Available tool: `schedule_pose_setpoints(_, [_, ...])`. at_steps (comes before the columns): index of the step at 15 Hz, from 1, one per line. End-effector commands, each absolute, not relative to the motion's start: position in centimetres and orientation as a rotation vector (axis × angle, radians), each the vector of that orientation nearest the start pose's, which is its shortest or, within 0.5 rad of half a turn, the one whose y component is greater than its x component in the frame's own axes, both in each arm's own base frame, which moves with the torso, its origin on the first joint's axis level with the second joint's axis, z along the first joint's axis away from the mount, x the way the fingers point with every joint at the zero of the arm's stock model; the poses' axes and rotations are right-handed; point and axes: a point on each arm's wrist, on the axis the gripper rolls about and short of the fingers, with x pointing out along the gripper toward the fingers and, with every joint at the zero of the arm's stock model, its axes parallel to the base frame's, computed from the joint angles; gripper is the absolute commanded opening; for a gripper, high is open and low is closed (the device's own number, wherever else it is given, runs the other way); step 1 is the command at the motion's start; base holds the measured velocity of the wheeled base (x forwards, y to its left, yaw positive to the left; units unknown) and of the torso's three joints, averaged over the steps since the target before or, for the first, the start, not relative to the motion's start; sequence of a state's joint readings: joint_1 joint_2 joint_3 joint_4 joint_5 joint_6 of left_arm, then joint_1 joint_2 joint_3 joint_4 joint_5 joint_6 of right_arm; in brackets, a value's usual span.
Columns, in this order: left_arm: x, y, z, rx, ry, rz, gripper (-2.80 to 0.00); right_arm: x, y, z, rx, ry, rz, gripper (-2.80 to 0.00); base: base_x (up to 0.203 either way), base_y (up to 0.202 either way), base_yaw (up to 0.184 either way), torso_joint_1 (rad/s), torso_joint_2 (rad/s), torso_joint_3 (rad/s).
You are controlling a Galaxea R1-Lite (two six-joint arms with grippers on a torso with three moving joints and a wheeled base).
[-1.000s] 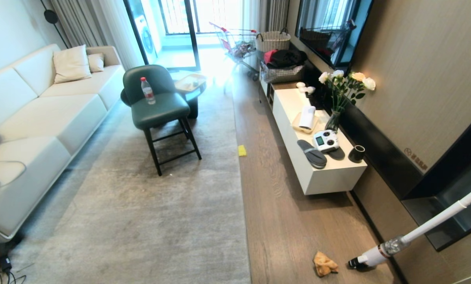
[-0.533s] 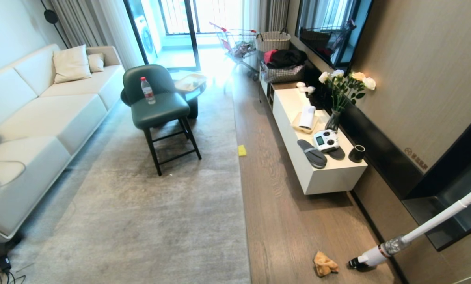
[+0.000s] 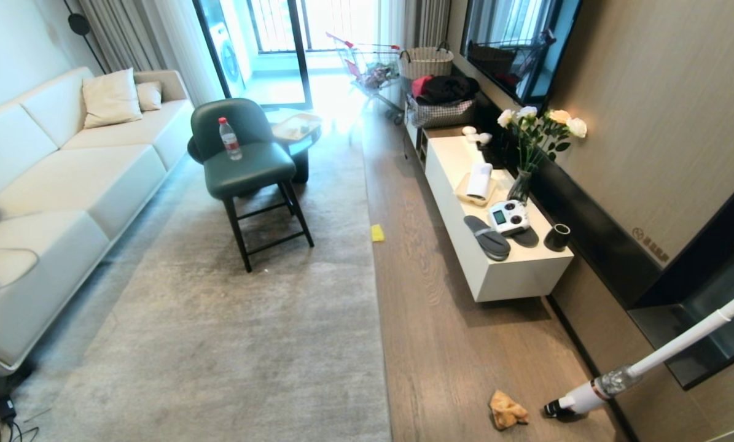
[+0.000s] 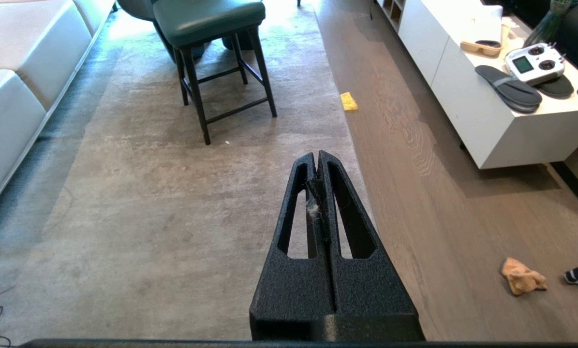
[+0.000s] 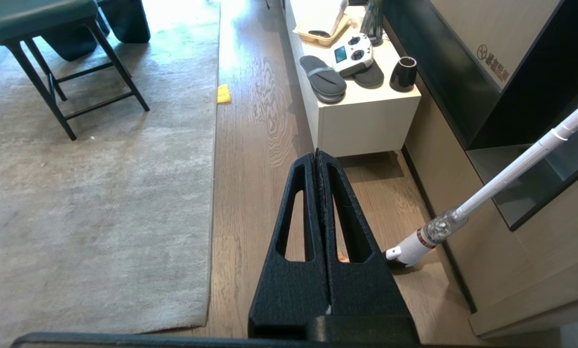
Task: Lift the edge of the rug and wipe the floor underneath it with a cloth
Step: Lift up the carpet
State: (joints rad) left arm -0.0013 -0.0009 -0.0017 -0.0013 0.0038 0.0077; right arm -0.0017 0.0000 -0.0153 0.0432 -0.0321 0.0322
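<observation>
left hand: closed, empty, above rug | right hand: closed, empty, above floor | cloth: crumpled on floor, beside vacuum, apart from rug

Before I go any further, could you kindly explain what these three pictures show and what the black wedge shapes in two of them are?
They come from a wheeled robot with two arms. One picture is taken from a camera on its head, looking down a living room. The other two come from cameras on its wrists, so each black wedge is that arm's own gripper seen from behind: the left gripper above the rug, the right gripper above the floor. Both are shut and hold nothing.

The rug lies flat. On the floor lies a crumpled orange cloth, next to a white vacuum cleaner leaning at the wall. A small yellow square sits at the rug's edge, farther off.
</observation>
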Motion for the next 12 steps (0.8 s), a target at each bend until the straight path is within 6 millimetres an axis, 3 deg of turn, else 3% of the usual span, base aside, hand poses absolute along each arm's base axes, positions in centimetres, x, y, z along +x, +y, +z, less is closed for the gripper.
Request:
schedule_pose_setpoints(1, [-2.29,0.01,7.61,0.008,-0.003,0.003,-2.8,-2.39,-0.07,7.52,0.033,0.03,-0.034,-2.8,0.0,0.0,0.0,-0.068,0.15,0.074])
schedule_pose_setpoints(12, [-2.29,0.01,7.61,0.008,-0.003,0.003,-2.8,-2.39,-0.07,7.54,0.033,0.029,-0.035,-2.8,0.0,0.0,0.0,-0.068,0.16,0.086])
